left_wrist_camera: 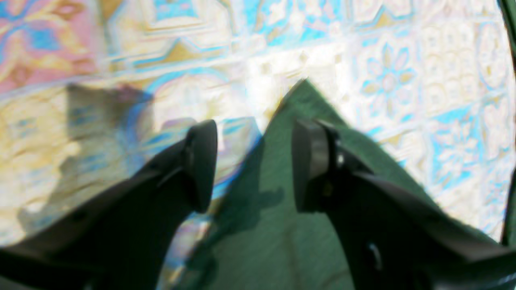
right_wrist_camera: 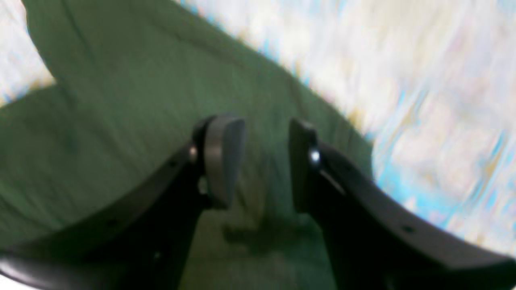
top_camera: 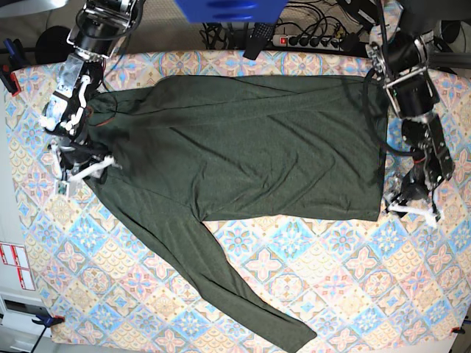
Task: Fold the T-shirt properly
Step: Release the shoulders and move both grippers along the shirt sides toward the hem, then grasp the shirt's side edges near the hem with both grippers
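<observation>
The T-shirt [top_camera: 243, 154] lies lengthwise between both arms: left fingers [left_wrist_camera: 254, 165] over its hem corner, right fingers [right_wrist_camera: 260, 161] over its shoulder (both parted, empty)

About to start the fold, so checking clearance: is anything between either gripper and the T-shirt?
Nothing visible. The left gripper and right gripper, both open, hang over the T-shirt's edges with only shirt and tablecloth below.

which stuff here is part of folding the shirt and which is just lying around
Part of the job:
- T-shirt, spread on the patterned tablecloth, one long sleeve trailing toward the near edge
- left pincer, open over a shirt corner
- right pincer, open over the fabric

Just lying about:
- power strip and cables behind the table
- blue object at the far edge
</observation>
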Available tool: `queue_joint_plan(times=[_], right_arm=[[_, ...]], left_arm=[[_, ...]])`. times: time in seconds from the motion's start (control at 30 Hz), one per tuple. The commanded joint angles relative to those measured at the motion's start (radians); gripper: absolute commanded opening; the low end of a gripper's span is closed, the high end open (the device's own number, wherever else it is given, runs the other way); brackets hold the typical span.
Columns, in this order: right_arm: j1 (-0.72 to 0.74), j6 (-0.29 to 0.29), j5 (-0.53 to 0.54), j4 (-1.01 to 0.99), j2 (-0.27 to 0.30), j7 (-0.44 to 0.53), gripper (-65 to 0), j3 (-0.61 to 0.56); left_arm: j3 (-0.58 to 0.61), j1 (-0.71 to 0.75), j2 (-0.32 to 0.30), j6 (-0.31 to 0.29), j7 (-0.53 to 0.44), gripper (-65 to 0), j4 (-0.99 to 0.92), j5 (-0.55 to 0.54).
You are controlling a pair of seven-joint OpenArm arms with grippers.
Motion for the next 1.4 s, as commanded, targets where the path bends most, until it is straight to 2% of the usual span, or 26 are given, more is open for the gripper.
queue_joint_plan(times=[0.0, 0.23, 0.43, 0.63, 0.67, 0.83, 0.93, 1.0, 1.23, 1.37], right_arm=[[0.033, 0.000, 0.012, 0.015, 0.015, 0.032, -42.8, 0.002], [0.059, 0.000, 0.006, -0.017, 0.015, 0.032, -42.8, 0.002], [0.059, 0.000, 0.006, -0.019, 0.016, 0.034, -42.8, 0.002], [0.095, 0.000, 0.006, -0.019, 0.016, 0.034, -42.8, 0.002], [0.101, 0.000, 0.006, -0.020, 0.016, 0.034, -42.8, 0.002], [0.110, 0.000, 0.004, -0.068, 0.019, 0.034, -42.8, 0.002], [0.147, 0.000, 0.004, -0.095, 0.035, 0.034, -42.8, -0.003], [0.164, 0.000, 0.004, -0.121, 0.051, 0.034, -42.8, -0.031], [0.185, 0.000, 0.004, -0.246, 0.167, 0.045, -42.8, -0.179], [0.273, 0.000, 0.004, -0.313, 0.183, 0.045, -42.8, -0.241]], left_arm=[[0.001, -0.034, -0.007, -0.005, -0.031, -34.8, -0.013, 0.005], [0.191, -0.115, 0.005, -0.002, -0.179, -34.7, -0.231, 0.020], [0.226, -0.129, 0.020, -0.002, -0.260, -34.7, -0.328, 0.027], [0.226, -0.108, 0.030, -0.008, -0.265, -36.7, -0.334, 0.025], [0.226, -0.097, 0.030, -0.008, -0.265, -39.9, -0.329, 0.022], [0.226, -0.084, 0.048, -0.009, -0.265, -65.0, -0.328, 0.020], [0.226, -0.078, 0.045, -0.009, -0.265, -65.0, -0.326, 0.020], [0.223, -0.058, 0.043, -0.009, -0.265, -65.0, -0.291, 0.019], [0.225, 0.087, 0.042, -0.009, -0.265, -65.0, 0.011, 0.019], [0.223, 0.161, 0.042, -0.009, -0.265, -65.0, 0.134, 0.019]])
